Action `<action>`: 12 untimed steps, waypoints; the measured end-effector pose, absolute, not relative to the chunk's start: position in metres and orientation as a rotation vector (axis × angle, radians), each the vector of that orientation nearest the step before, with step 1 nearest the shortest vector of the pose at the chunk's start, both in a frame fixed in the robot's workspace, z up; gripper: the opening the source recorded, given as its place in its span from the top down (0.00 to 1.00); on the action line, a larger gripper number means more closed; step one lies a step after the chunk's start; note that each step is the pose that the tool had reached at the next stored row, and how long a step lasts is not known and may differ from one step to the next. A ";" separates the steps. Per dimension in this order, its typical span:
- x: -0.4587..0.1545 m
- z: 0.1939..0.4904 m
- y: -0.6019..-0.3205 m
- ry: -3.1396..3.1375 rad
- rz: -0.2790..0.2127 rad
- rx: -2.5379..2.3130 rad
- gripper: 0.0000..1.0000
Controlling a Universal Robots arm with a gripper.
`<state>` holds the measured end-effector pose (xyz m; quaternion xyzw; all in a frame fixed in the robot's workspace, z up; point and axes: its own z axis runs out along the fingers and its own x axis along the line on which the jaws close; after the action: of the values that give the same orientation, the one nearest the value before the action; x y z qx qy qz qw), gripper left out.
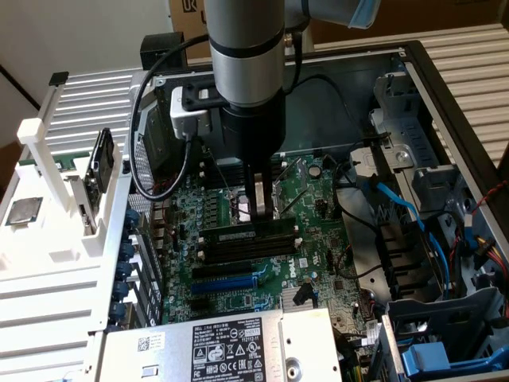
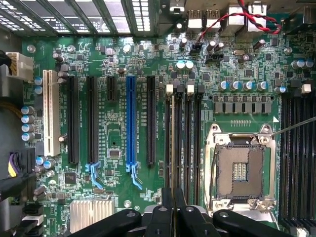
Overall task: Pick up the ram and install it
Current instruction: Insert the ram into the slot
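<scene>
The gripper (image 1: pixel 262 213), squeezed nearly together, pinches the ram (image 1: pixel 235 236) (edge-up on the motherboard (image 1: pixel 314 199)) directly at its 6 o'clock in the exterior view.

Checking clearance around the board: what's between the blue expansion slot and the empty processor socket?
In the wrist view, a black expansion slot, then the black memory slots, with the ram standing in one.
</scene>
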<state>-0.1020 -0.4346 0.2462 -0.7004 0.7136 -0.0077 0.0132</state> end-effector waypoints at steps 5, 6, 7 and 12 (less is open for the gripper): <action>-0.104 0.244 -0.435 2.218 -0.029 -2.182 0.88; -0.105 0.244 -0.435 2.218 -0.029 -2.183 0.88; -0.105 0.244 -0.435 2.218 -0.029 -2.182 0.88; -0.105 0.243 -0.435 2.218 -0.029 -2.183 0.88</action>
<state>-0.1047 -0.4349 0.2432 -0.7013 0.7126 -0.0094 0.0149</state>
